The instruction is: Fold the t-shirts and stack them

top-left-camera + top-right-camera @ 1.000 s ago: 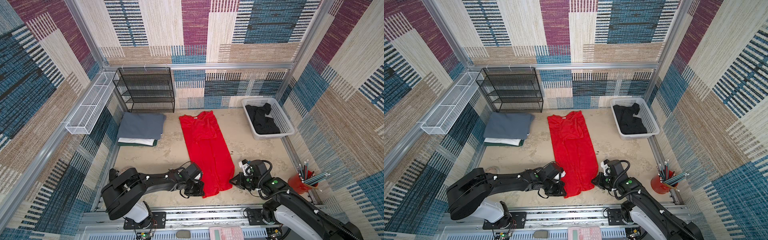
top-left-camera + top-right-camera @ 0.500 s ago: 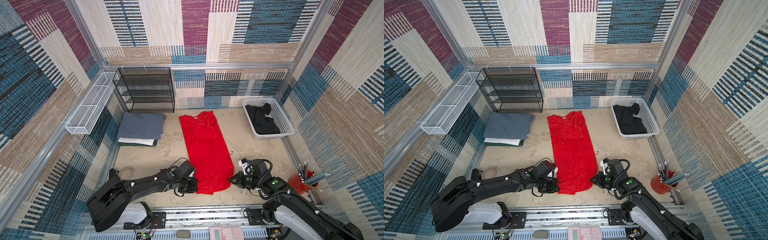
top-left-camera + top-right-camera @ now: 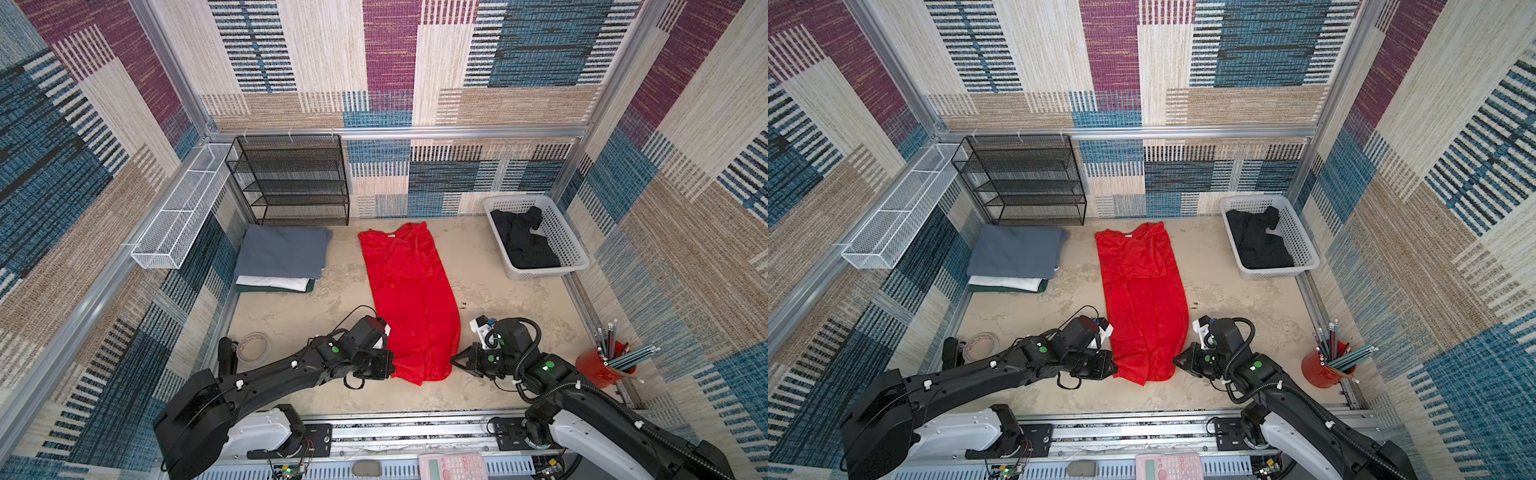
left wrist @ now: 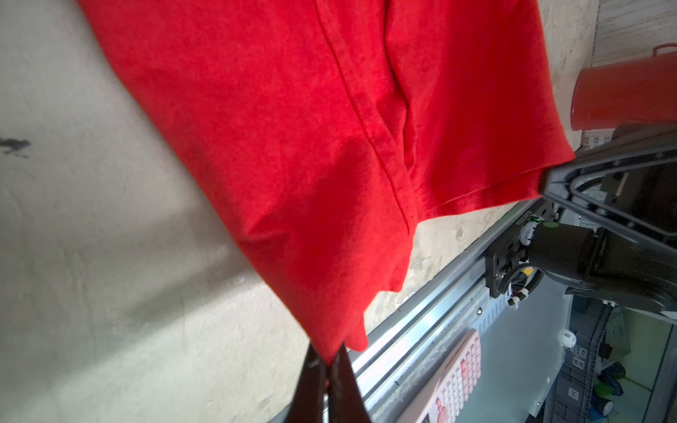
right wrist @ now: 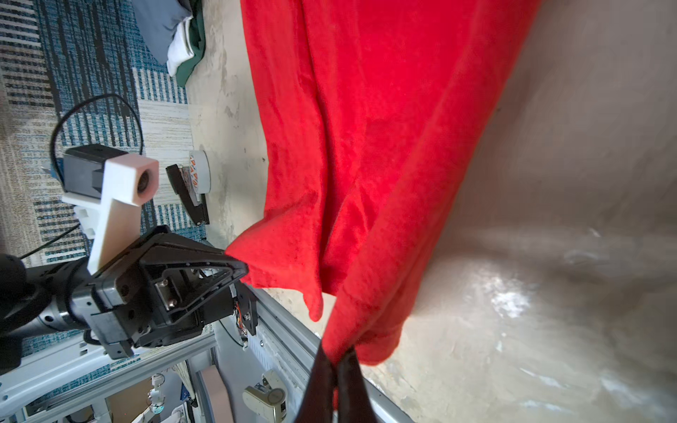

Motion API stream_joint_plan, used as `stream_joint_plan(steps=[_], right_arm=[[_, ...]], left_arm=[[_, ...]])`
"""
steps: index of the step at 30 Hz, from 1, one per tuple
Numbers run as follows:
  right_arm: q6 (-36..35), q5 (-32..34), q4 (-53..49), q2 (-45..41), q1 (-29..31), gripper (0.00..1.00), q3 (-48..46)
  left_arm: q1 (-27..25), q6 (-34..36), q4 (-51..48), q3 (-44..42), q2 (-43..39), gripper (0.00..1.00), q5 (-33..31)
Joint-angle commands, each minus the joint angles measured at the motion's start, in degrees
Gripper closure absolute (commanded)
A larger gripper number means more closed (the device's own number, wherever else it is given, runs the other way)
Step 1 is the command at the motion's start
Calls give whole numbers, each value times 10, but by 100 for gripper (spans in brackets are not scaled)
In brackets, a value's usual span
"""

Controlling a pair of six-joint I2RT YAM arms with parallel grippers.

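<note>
Now the left gripper (image 3: 390, 369) is pinching one hem corner of the red t-shirt (image 3: 411, 299). Its fingers (image 4: 315, 381) are pressed together on the cloth, which is bunching to a point between them in the left wrist view. The right gripper (image 3: 456, 360) is gripping the opposite hem corner, with its fingers (image 5: 322, 377) clamped on a thick fold of red cloth.

The two sets of fingertips are pointing toward each other across the hem. The cloth between them is hanging loose and wrinkled, and the pinched corners appear to be rising slightly off the table (image 3: 498, 291). Away from both sets of fingers, the shirt is stretching out flat as a long narrow strip with its sleeves folded in. Its white neck label (image 3: 391, 236) is sitting at the end farthest from the fingertips.

Well beyond the left fingers and off to their outer side, a grey t-shirt (image 3: 282, 251) is lying folded on top of a white t-shirt (image 3: 274, 282) and a dark green t-shirt (image 3: 270, 289). Far beyond the right fingers, a black t-shirt (image 3: 523, 245) is lying crumpled inside a white basket (image 3: 544, 272). A tape roll (image 3: 253, 349) is resting well behind the left fingers, beside that arm.
</note>
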Motion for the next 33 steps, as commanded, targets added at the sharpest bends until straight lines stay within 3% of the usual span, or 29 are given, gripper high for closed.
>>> stream_joint_plan(steps=[1, 7, 15, 22, 33], right_arm=[[23, 6, 23, 0, 3, 100, 8], [42, -10, 68, 15, 3, 100, 23], [34, 1, 75, 48, 2, 100, 71], [12, 23, 63, 89, 1, 100, 118], [-1, 52, 129, 134, -27, 100, 148]], left_arm=[[1, -4, 11, -4, -16, 100, -6], [3, -15, 39, -6, -64, 100, -12], [6, 9, -10, 29, -75, 100, -38], [37, -17, 16, 40, -40, 100, 11], [102, -50, -32, 63, -29, 100, -27]])
